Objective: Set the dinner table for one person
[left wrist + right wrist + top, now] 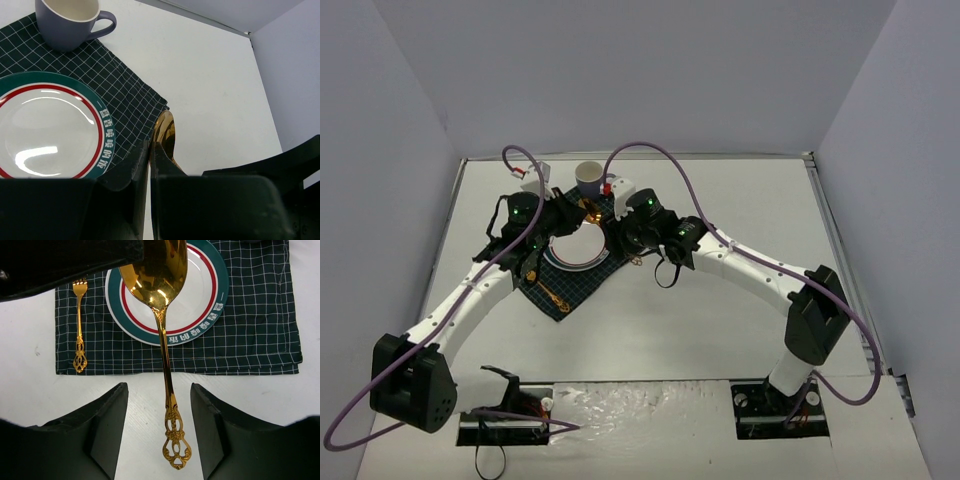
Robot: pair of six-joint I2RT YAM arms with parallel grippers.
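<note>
left gripper (150,148) pinched shut on bowl end of gold spoon (157,280). right gripper (159,388) spread wide – fingers either side of spoon handle, not touching. dinner table (720,320) lies under both arms, carries checked cloth (260,315) – plate (206,315), gold fork (79,325), grey mug (70,25) on cloth.

The white dinner table (720,300) is edged by thin metal rails (720,155); a dark green checked cloth (582,283) is laid flat directly upon it.
</note>
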